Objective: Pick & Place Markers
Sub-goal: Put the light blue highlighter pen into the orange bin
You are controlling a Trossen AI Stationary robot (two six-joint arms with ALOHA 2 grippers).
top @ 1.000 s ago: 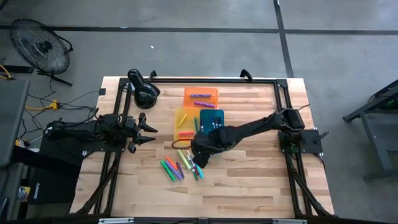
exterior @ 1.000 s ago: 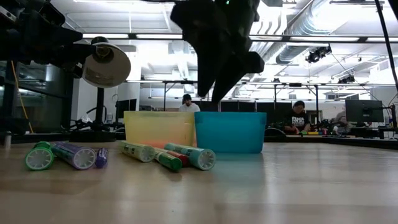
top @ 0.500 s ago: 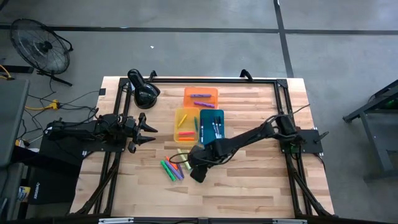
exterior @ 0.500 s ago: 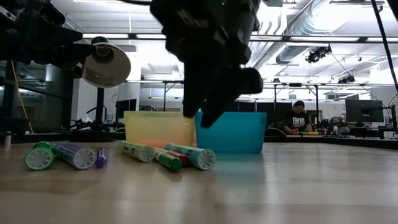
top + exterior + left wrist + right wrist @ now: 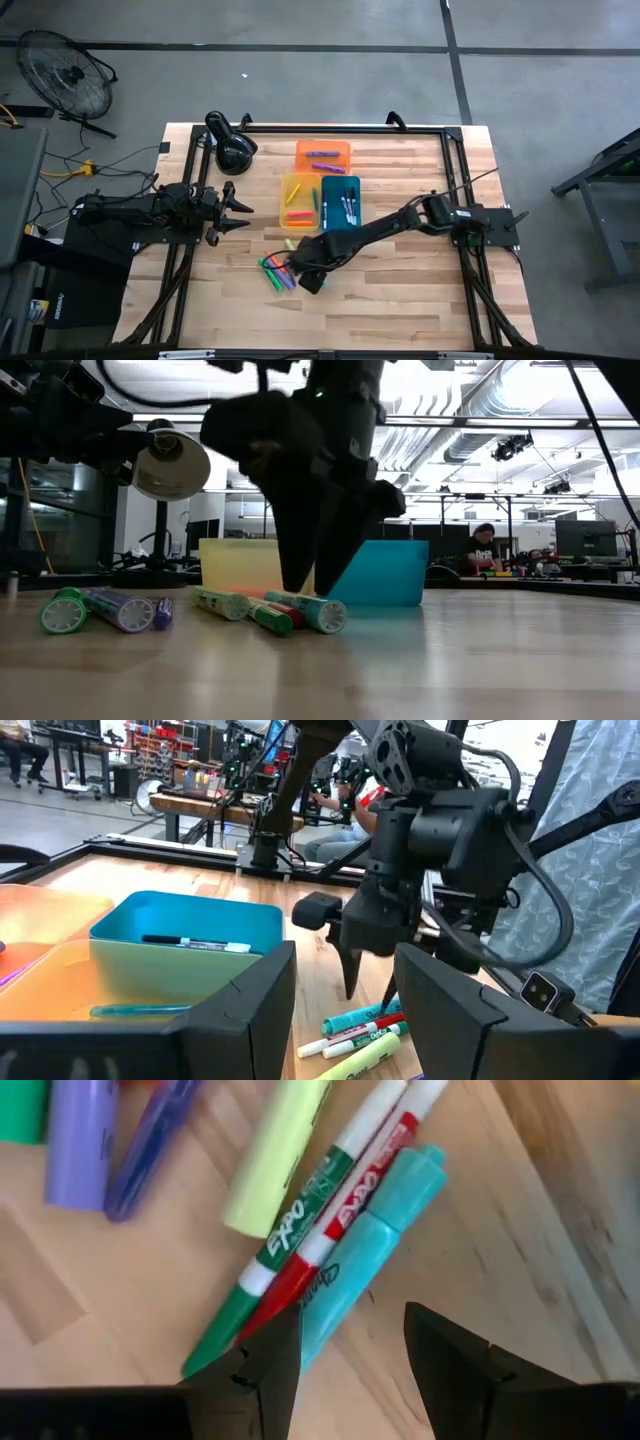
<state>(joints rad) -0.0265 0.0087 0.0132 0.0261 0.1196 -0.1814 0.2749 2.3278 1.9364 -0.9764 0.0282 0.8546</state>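
Several markers (image 5: 277, 272) lie loose on the wooden table, near the front of three trays: orange (image 5: 322, 156), yellow (image 5: 297, 200) and blue (image 5: 341, 201), each holding a few markers. My right gripper (image 5: 306, 273) hangs open, pointing down, just above the pile. In its wrist view a teal marker (image 5: 372, 1248) lies between its fingers (image 5: 349, 1365), with a red one (image 5: 335, 1230), a green one (image 5: 290, 1220) and a yellow one (image 5: 275, 1155) beside it. In the low view its tips (image 5: 310, 588) stand just over the teal marker (image 5: 310, 611). My left gripper (image 5: 240, 208) waits open at the table's left.
A black desk lamp (image 5: 231, 148) stands at the far left of the table. A green marker (image 5: 64, 612) and purple ones (image 5: 122, 608) lie left of the pile. Bare wood lies toward the near and right edges. People sit in the room beyond.
My right gripper has come down and toward the table's near-left, from over the front of the trays to just above the marker pile, staying open. The markers have not moved.
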